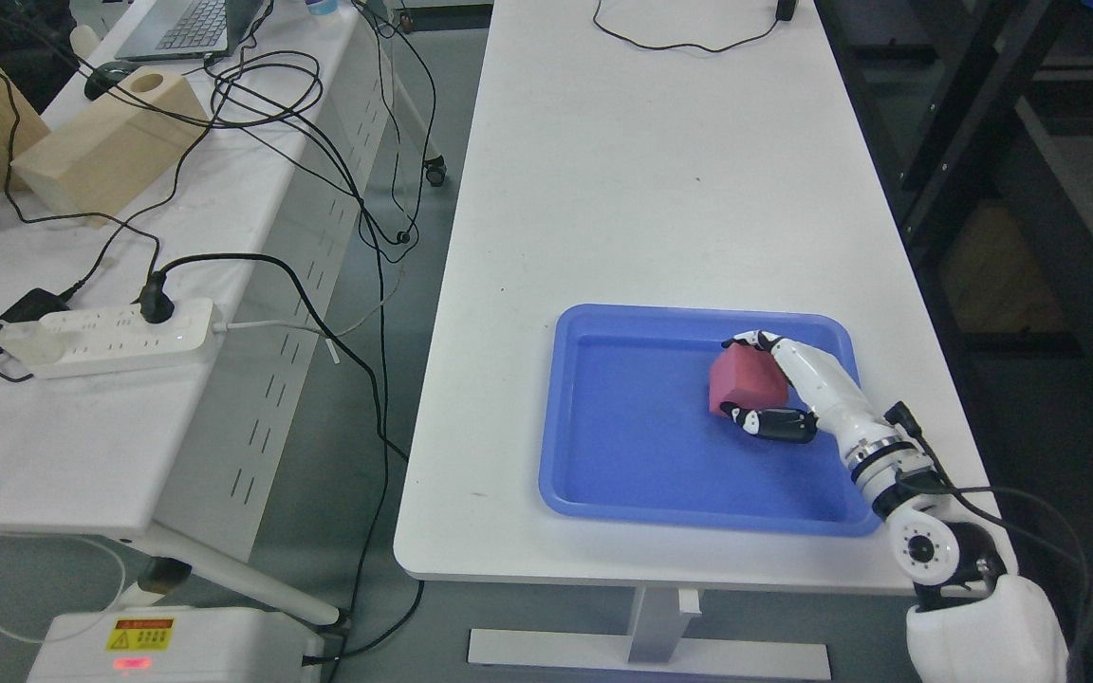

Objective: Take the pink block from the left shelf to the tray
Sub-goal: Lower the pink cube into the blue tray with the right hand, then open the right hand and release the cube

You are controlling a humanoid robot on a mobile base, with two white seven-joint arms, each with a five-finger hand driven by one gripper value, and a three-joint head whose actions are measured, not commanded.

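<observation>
A pink block (pixel 744 381) sits inside the blue tray (pixel 632 474) on the white table, toward the tray's right side. My right hand (pixel 746 379) reaches in from the lower right, its white fingers (pixel 757 340) curled over the block's top and its black thumb (pixel 774 423) against the block's near side. Whether the block rests on the tray floor or hangs just above it cannot be told. The left arm does not show.
The white table (pixel 641 171) stretches away behind the tray, with a black cable (pixel 679 43) at its far end. A second table on the left carries a power strip (pixel 110 337), wooden blocks (pixel 101 142), a laptop and tangled cables. Dark shelving (pixel 1030 142) stands at the right.
</observation>
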